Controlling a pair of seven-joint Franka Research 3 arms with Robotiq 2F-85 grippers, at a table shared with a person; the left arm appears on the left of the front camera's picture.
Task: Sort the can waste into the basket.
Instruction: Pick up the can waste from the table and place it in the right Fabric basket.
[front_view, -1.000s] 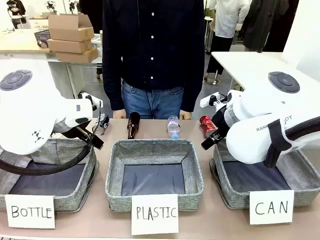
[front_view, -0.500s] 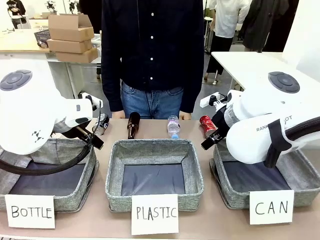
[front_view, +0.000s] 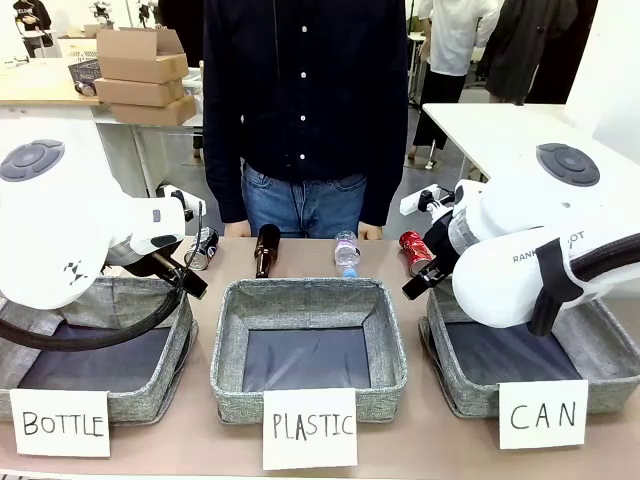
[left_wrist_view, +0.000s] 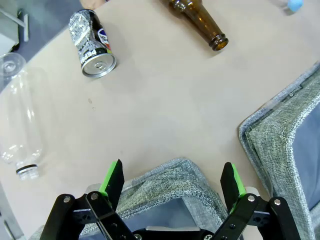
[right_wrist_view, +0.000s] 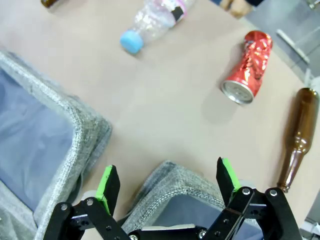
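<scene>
Thin aluminium is judged light, slippery and dentable: the red can (right_wrist_view: 248, 67), laid by the table (right_wrist_view: 165, 110)'s far edge, is best taken mid-body. The left gripper (left_wrist_view: 172, 180) and right gripper (right_wrist_view: 167, 182) are spread wide, empty.

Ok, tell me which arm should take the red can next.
Right. The red can lies just ahead of the right gripper, whose jaws stand open, and the CAN basket sits under that arm. The left arm hangs over the BOTTLE basket, across the table.
</scene>
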